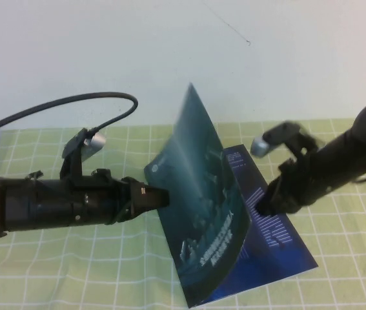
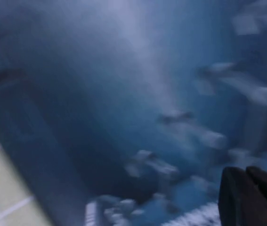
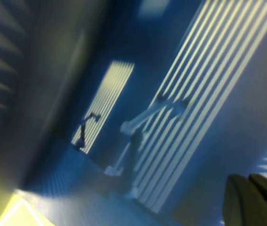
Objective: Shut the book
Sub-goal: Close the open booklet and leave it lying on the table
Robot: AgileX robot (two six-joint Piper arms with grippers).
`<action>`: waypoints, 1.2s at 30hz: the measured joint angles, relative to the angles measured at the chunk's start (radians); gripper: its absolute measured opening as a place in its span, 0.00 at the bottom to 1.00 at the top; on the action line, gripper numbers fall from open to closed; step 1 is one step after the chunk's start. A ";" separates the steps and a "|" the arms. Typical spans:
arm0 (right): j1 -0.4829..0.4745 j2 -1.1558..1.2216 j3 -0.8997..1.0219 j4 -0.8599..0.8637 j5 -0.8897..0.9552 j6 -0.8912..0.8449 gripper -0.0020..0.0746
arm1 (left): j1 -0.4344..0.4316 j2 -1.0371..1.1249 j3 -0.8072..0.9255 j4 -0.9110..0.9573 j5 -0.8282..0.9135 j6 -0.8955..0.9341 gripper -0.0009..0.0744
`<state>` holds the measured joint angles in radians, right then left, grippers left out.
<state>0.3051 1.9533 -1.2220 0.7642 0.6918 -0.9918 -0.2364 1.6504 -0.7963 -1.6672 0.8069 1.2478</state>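
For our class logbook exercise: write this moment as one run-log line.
phase: closing | book cover: raised, near upright | left gripper: shut, tip against cover | right gripper: shut, low over open page

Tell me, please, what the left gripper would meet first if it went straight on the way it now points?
The book's raised cover: the left gripper points toward the robot's right, its tip apparently touching that tilted sheet. The right gripper rests on the book's flat page beyond.
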 joint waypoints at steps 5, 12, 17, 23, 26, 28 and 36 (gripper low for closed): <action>0.000 -0.203 -0.045 -0.297 0.044 0.166 0.02 | -0.002 -0.016 -0.021 -0.005 0.029 0.052 0.01; 0.000 -0.464 -0.050 -0.846 0.241 0.499 0.02 | 0.027 -0.192 -0.040 0.450 -0.260 -0.207 0.01; 0.000 -0.613 -0.050 -0.989 0.372 0.605 0.02 | 0.103 -0.374 -0.040 0.898 -0.290 -0.527 0.01; 0.000 -0.843 0.041 -1.013 0.387 0.648 0.02 | 0.140 -0.653 0.000 1.316 -0.253 -0.806 0.01; 0.000 -0.981 0.163 -1.013 0.333 0.700 0.02 | 0.140 -0.812 0.069 1.379 -0.274 -0.852 0.01; 0.000 -1.081 0.270 -1.013 0.268 0.743 0.02 | 0.140 -0.902 0.115 1.393 -0.288 -0.862 0.01; 0.000 -1.391 0.664 -0.974 0.012 0.876 0.02 | 0.140 -1.145 0.313 1.400 -0.306 -0.822 0.01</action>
<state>0.3051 0.5628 -0.5575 -0.2101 0.7036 -0.1153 -0.0962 0.5053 -0.4834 -0.2675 0.5011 0.4253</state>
